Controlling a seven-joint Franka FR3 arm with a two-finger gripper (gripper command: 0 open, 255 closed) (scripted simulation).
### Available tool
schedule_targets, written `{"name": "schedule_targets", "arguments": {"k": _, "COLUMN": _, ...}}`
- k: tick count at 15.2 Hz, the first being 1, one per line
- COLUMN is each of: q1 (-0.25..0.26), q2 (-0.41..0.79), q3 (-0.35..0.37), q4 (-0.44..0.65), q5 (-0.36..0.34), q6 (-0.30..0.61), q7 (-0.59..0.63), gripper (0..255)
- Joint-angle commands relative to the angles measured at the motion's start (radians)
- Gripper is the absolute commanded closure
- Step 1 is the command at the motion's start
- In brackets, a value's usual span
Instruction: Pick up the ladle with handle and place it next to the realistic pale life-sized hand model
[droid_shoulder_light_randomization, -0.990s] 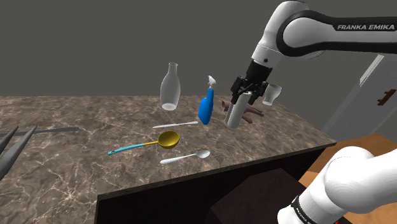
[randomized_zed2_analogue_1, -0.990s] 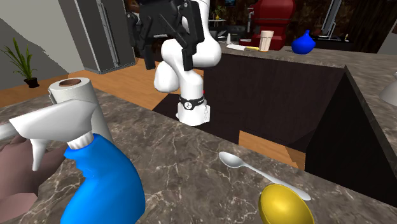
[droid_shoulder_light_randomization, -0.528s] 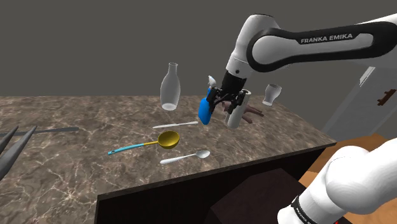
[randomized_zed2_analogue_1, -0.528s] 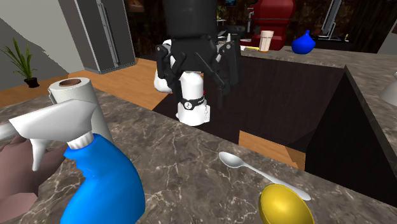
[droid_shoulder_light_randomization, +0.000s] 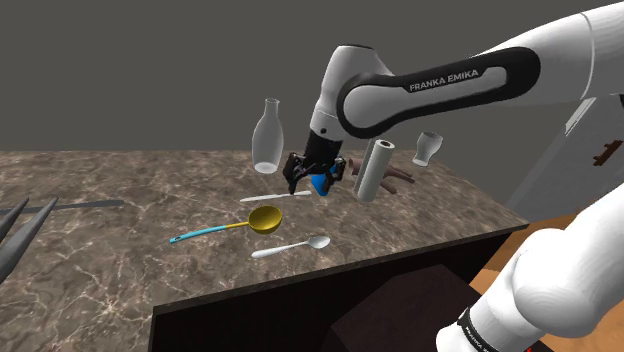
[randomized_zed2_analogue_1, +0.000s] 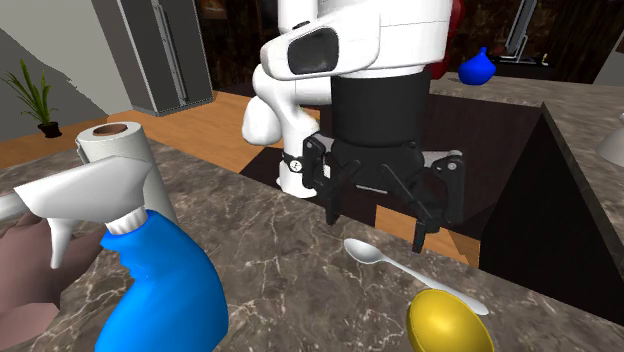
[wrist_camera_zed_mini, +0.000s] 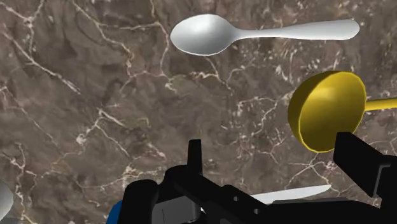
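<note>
The ladle lies flat on the marble counter, with a yellow bowl (droid_shoulder_light_randomization: 265, 219) (randomized_zed2_analogue_1: 447, 322) (wrist_camera_zed_mini: 327, 111) and a thin teal handle (droid_shoulder_light_randomization: 200, 233) running toward the shoulder view's left. My black gripper (droid_shoulder_light_randomization: 313, 183) (randomized_zed2_analogue_1: 375, 228) (wrist_camera_zed_mini: 277, 159) hovers open and empty above the counter. It is just right of and behind the bowl in the shoulder view, in front of the blue spray bottle (droid_shoulder_light_randomization: 322, 183). The brownish hand model (droid_shoulder_light_randomization: 401, 178) (randomized_zed2_analogue_1: 20, 285) lies behind the paper towel roll (droid_shoulder_light_randomization: 372, 170), to the gripper's right in that view.
A white spoon (droid_shoulder_light_randomization: 295, 246) (wrist_camera_zed_mini: 203, 33) lies in front of the ladle, and a white flat utensil (droid_shoulder_light_randomization: 275, 196) behind it. A glass bottle (droid_shoulder_light_randomization: 266, 137) and a small glass (droid_shoulder_light_randomization: 427, 148) stand at the back. The counter edge drops to a dark recess (droid_shoulder_light_randomization: 300, 300).
The arm swung from beside the paper towel roll toward the shoulder view's left and came down, now hanging low near the ladle bowl. The fingers stayed open. No object moved.
</note>
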Motion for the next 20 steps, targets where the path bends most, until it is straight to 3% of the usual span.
{"name": "schedule_targets", "arguments": {"k": 1, "q1": 0.006, "q2": 0.075, "q3": 0.024, "q4": 0.041, "q5": -0.021, "q6": 0.031, "q7": 0.048, "gripper": 0}}
{"name": "schedule_targets", "arguments": {"k": 4, "q1": 0.022, "q2": 0.189, "q3": 0.051, "q4": 0.112, "q5": -0.065, "q6": 0.066, "q7": 0.123, "gripper": 0}}
{"name": "schedule_targets", "arguments": {"k": 12, "q1": 0.031, "q2": 0.253, "q3": 0.053, "q4": 0.076, "q5": -0.09, "q6": 0.164, "q7": 0.142, "gripper": 0}}
{"name": "schedule_targets", "arguments": {"k": 20, "q1": 0.031, "q2": 0.253, "q3": 0.053, "q4": 0.076, "q5": -0.09, "q6": 0.164, "q7": 0.142, "gripper": 0}}
